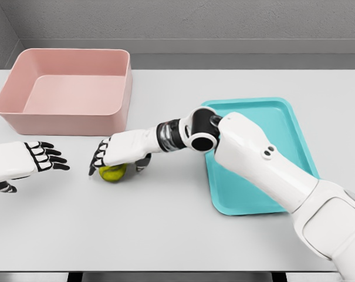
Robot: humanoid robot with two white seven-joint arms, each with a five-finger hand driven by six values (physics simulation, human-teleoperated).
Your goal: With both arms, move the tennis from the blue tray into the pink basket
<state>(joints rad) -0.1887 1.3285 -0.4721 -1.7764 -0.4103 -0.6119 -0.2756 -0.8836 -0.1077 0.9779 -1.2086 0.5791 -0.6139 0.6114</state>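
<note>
Tennis ball (112, 173) sits on the table (165, 235) under our right hand (123, 150), fingers curled over it, between blue tray (271, 111) and pink basket (68, 88). Our left hand (45, 157) hovers nearby, fingers spread.

Both arms wear smooth white shells; the right arm (265, 164), across the lower right of the frame, shows a black ring joint with a white centre — beside it a dark ribbed wrist cuff; two small dark dots mark its forearm; each hand — left hand (43, 157), right hand (119, 151) — has a white back and black-jointed fingers.
</note>
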